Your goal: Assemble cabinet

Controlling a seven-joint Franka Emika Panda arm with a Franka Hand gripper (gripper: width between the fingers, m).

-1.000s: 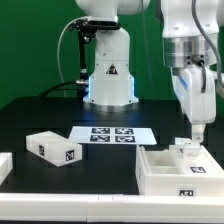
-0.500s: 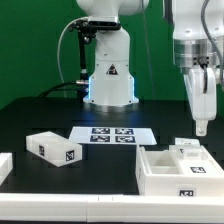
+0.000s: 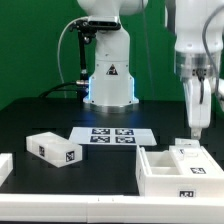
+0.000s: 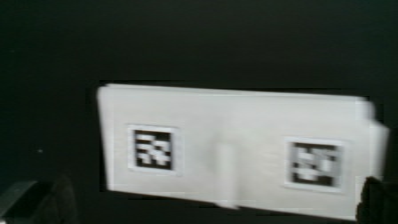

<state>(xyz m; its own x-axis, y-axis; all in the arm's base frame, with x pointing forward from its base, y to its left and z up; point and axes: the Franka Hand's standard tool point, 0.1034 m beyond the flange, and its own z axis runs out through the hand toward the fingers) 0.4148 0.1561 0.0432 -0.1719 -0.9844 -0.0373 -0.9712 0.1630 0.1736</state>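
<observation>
Jaws spread wide and empty, the gripper point(image 3: 197, 128) hangs behind the matte white open tray point(image 3: 182, 168); a boxy tagged block point(image 3: 53, 148) sits well apart.

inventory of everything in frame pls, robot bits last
open tray: 1, matte white with a tag on its front, near edge of the table at the exterior view's right; a small white block sits at its back part
small box: 1, white, tagged, on the table at the exterior view's left
white piece: 1, cut off by the exterior view's left edge, shape unclear
marker board: 1, flat white with four tags, table centre
table: 1, black
robot base: 1, glossy white, behind the marker board
gripper: 1, white, open, empty, hanging behind the tray
</observation>
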